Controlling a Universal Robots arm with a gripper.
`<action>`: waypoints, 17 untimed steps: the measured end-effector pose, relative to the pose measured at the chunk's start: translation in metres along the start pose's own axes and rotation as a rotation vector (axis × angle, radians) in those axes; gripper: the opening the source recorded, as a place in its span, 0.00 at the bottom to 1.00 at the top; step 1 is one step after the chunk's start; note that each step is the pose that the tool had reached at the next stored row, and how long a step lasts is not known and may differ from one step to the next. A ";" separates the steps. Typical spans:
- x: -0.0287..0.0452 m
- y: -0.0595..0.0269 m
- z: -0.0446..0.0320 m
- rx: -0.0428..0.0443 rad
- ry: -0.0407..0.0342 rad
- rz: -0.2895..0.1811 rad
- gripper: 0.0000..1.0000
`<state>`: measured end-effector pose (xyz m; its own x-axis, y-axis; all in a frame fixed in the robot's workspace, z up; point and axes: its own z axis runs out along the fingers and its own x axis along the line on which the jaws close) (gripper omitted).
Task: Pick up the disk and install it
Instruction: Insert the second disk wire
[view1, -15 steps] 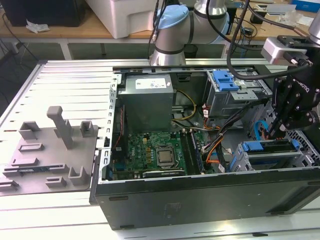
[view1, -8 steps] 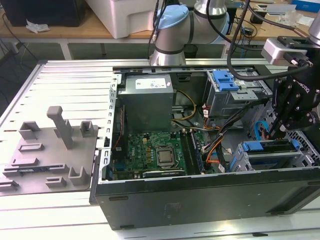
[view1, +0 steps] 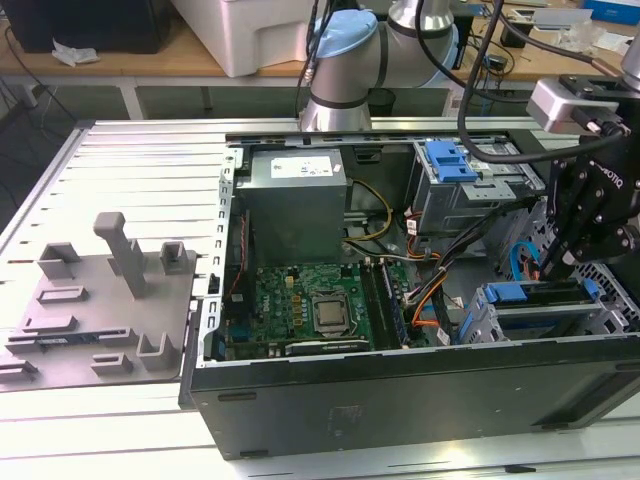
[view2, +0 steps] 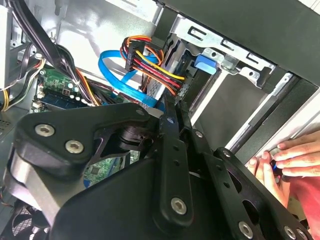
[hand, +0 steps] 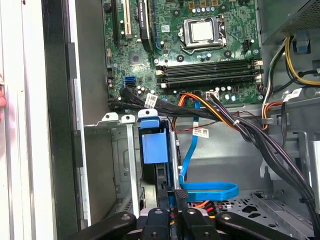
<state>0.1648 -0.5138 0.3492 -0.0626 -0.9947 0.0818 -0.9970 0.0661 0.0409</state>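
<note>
The disk sits in the drive cage (view1: 500, 325) at the front corner of the open computer case, on the exterior view's right. Mostly its blue bracket (view1: 540, 294) shows; in the first wrist view the bracket's blue end (hand: 154, 146) stands upright in the cage slot. My gripper (view1: 548, 268) hangs just above that bracket. In both wrist views its two thin black fingers lie pressed together, the gripper (hand: 172, 196) shut right at the bracket's edge beside a blue flat cable (hand: 207, 190). Whether the fingers touch the disk I cannot tell.
Bundled power cables (hand: 250, 132) and the motherboard (view1: 310, 310) lie beside the cage. A second bay with a blue tab (view1: 450, 160) stands at the back. A person's hands hold something small beyond the case's outer edge. A grey fixture plate (view1: 100, 310) lies on the exterior view's left.
</note>
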 end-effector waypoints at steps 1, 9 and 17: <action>0.0000 0.0000 0.0004 0.0000 -0.0001 0.000 0.16; -0.0001 0.0007 0.0013 0.0000 -0.0002 0.000 0.16; 0.0005 0.0006 0.0014 0.0001 -0.0002 0.000 0.16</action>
<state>0.1641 -0.5144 0.3479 -0.0622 -0.9947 0.0816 -0.9970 0.0657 0.0408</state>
